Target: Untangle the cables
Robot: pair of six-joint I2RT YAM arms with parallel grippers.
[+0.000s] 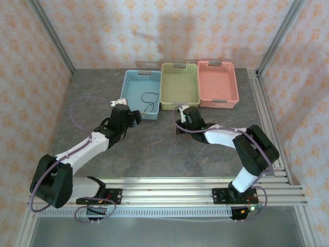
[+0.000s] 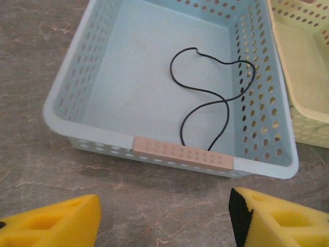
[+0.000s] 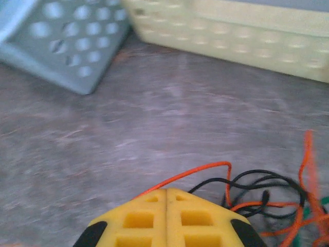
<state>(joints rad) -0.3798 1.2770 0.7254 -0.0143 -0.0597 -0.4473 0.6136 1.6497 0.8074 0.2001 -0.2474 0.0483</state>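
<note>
- The left gripper (image 2: 164, 211) gapes wide, empty; blue basket (image 2: 264, 167) at its twelve o'clock, black cable (image 2: 181, 131) lying inside.
- The right gripper (image 3: 166, 193) is pressed shut; tangled cables (image 3: 267, 198) on the table (image 3: 103, 134) at its three o'clock.

Two arms are reaching out over the table from their bases at its near edge. The left arm (image 1: 82, 146) is stretching low and diagonally toward the middle, its black wrist leading. The left gripper (image 2: 164, 221) is holding its yellow fingers (image 2: 51, 224) wide apart, tips pointing forward and down. The right arm (image 1: 221, 136) is rising from its base, folding sharply at the elbow and doubling back toward the centre, its white forearm lying low. The right gripper (image 3: 167, 206) is pressing its two yellow fingers flush together, the seam between them closed.
</note>
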